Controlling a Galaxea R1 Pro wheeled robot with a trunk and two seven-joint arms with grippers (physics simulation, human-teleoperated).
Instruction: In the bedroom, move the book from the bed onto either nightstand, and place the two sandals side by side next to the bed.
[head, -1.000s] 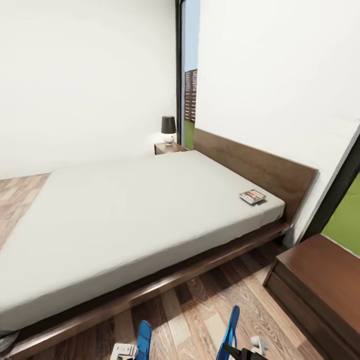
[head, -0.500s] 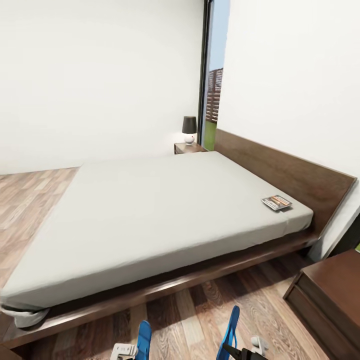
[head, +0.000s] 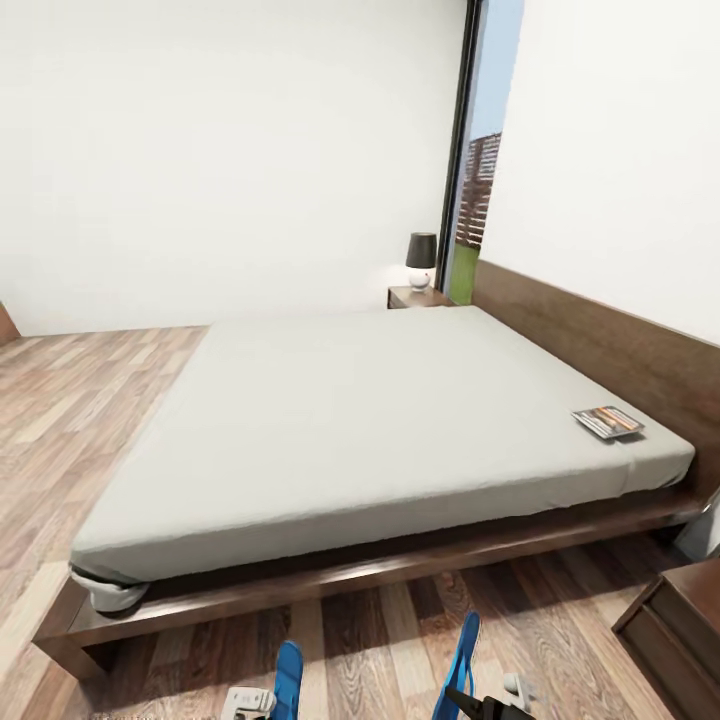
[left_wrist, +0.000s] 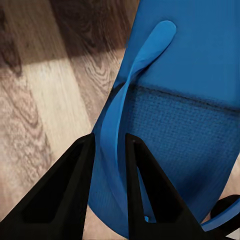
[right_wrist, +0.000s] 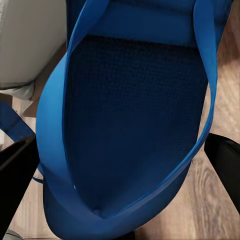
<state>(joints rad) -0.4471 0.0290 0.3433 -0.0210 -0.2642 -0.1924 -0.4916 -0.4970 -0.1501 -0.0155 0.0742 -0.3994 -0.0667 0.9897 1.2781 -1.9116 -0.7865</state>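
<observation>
Head view: we carry both sandals upright, left sandal (head: 288, 678) and right sandal (head: 460, 665), above the floor (head: 380, 640) beside the bed (head: 380, 430); the book (head: 607, 422) lies far right (right arm nearer).

Left wrist: left gripper (left_wrist: 107, 150) pinches a strap.

Right wrist: right gripper (right_wrist: 120, 165), jaws wide, straddles its sandal.

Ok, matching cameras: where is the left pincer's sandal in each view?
Head view: left sandal at the bottom edge, beside the right sandal.
Left wrist view: close up, its strap inside the left pincer.
Right wrist view: cannot tell; a blue strip may be it.
Shared: plank floor.
</observation>
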